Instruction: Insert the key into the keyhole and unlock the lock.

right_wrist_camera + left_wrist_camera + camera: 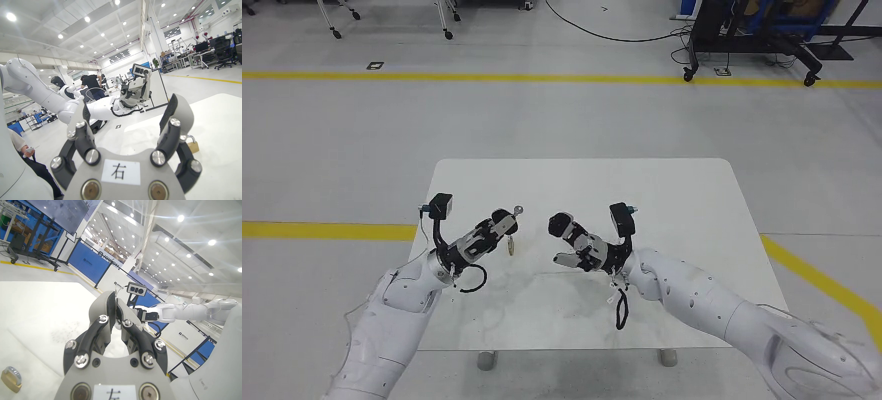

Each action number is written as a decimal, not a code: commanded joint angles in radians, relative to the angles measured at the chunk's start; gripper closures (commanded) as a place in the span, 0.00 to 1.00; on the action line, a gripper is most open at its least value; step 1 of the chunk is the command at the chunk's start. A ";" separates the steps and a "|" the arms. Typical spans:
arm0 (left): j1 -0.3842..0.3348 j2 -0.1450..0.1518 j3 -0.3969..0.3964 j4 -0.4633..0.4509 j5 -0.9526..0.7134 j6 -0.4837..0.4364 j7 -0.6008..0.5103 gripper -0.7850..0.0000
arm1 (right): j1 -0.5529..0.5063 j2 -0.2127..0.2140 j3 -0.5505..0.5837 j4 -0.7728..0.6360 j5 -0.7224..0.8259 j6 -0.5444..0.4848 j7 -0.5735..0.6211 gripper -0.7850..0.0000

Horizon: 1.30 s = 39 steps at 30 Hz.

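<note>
With the left tool (pixel 115 299) clamped on the key (pixel 115 290) and the right tool (pixel 128 103) apart, the lock (pixel 192 145) lies free on the table (pixel 37 306), so steadying it seems next.

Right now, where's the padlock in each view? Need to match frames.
Top view: padlock on the white table, beside the left gripper, which holds the key.
Left wrist view: padlock on the table, near the gripper's base.
Right wrist view: padlock partly behind the right gripper.
Shared landmark: the white table.
</note>
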 commanded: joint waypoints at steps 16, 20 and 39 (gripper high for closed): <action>0.009 0.035 0.019 -0.165 0.353 0.020 -0.195 1.00 | 0.024 0.128 0.078 -0.045 -0.017 0.000 0.679 0.00; 0.006 0.039 0.055 -0.183 0.399 0.000 -0.212 1.00 | -0.006 0.171 0.125 -0.097 0.038 0.000 0.697 0.02; -0.033 0.074 0.152 -0.197 0.427 0.000 -0.211 1.00 | -0.039 0.211 0.190 -0.201 0.130 0.000 0.840 0.63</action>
